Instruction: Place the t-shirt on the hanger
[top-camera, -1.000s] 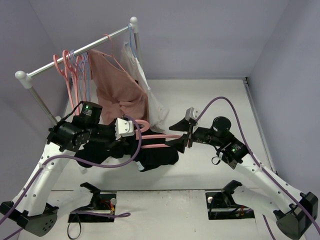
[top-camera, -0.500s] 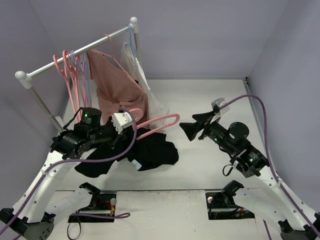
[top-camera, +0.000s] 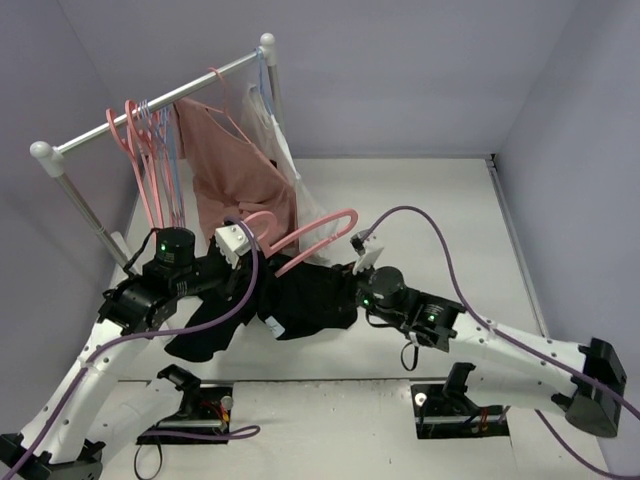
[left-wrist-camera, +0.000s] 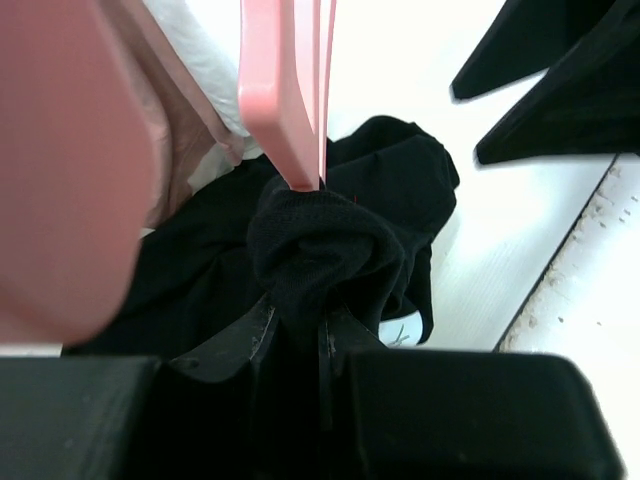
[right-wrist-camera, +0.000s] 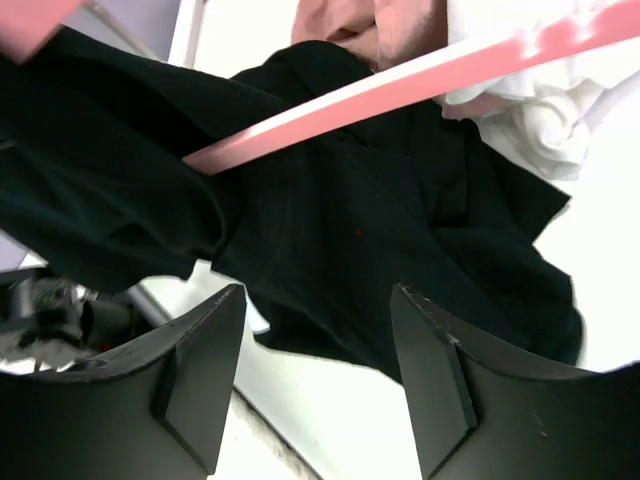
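At the far left, a metal clothes rail (top-camera: 150, 115) carries spare pink hangers (top-camera: 133, 150), thin lilac-blue hangers (top-camera: 166, 150), a dusty-pink garment (top-camera: 235, 170) and a white garment (top-camera: 300, 195).

Just in front of it, the left gripper (top-camera: 262, 275) is clamped tight. Its wrist view shows the fingers (left-wrist-camera: 262, 335) pinching a wad of the plain black fabric t-shirt (left-wrist-camera: 330, 240) together with the end of the thick pink plastic hanger (left-wrist-camera: 285, 90), which juts out above the cloth.

The hanger (top-camera: 320, 235) is lifted at a slant over the white table (top-camera: 440, 200), with its hook towards the rail. The t-shirt (top-camera: 310, 305) lies crumpled beneath it, partly draped off the held end and partly on the table.

To the right, the right gripper (top-camera: 345, 285) hovers well above the table at the shirt's right edge. Its jaws are spread and empty, with black cloth (right-wrist-camera: 380, 230) and the pink bar (right-wrist-camera: 400, 90) ahead of them.

The shirt looks light and limp. It will likely sag and bunch rather than hold any shape, and may slide on smooth plastic. A good hold for the right gripper seems to be a single layer at the hem or neckline, pulled outward along the stiff hanger arm. Which opening faces it cannot be told, because the folds hide it.
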